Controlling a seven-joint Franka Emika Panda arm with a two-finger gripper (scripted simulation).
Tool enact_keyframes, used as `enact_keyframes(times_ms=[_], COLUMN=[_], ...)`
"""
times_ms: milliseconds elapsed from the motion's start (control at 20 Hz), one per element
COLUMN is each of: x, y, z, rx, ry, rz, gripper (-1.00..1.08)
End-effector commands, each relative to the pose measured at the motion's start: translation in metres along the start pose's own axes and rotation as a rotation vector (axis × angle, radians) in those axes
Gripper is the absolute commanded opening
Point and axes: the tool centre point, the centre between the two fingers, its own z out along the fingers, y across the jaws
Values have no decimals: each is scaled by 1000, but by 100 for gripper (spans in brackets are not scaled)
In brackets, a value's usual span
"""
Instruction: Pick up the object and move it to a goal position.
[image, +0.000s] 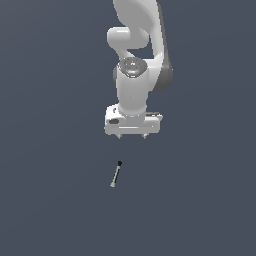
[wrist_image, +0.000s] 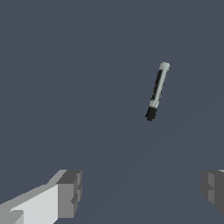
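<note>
Below the wide-open, empty gripper (image: 132, 136) and slightly toward the exterior view's left, the rod (image: 116, 174) lies apart, apparently steeply angled.

No text, label, brand, number or sign can be read anywhere in either view, whether on the arm, the rod or the plain grey ground
</note>
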Motion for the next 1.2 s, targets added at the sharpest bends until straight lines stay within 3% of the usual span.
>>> enact_keyframes(times_ms=[0, 650, 1150], x=[0, -4, 18], y=[0, -9, 5], z=[0, -4, 15], rx=[0, 6, 3], ry=[0, -8, -10], rz=[0, 13, 64], gripper=[100, 100, 100])
